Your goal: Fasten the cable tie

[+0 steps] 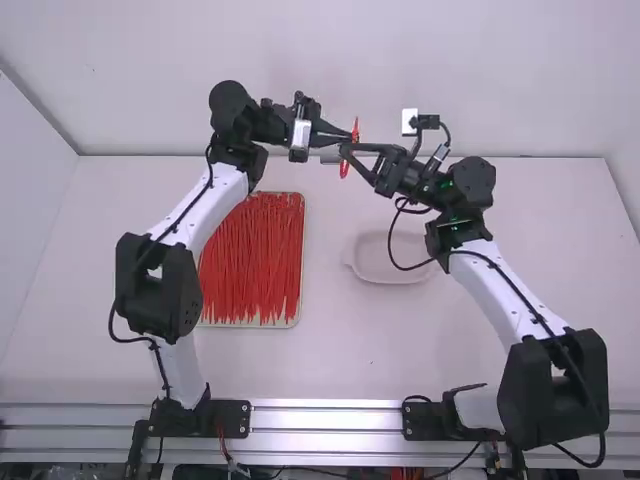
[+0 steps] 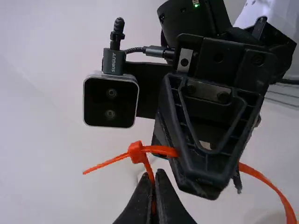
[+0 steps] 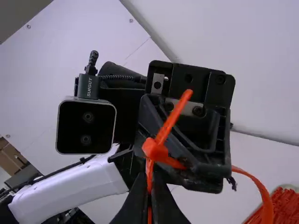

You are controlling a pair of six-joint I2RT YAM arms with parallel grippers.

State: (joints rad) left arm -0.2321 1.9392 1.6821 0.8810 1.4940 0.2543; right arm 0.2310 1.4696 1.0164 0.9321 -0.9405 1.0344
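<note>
A red cable tie hangs in the air above the table's far edge, held between both grippers. In the left wrist view my left gripper is shut on the tie's strap just below its head, with the free tail poking out sideways. In the right wrist view my right gripper is shut on the strap under the head, and the tail runs up past the left gripper's body. The strap loops away as an orange arc. In the high view the two grippers meet tip to tip.
A wooden tray piled with dozens of red cable ties lies on the table left of the middle. A clear shallow dish sits right of it, under the right arm. The back wall rises just behind the grippers.
</note>
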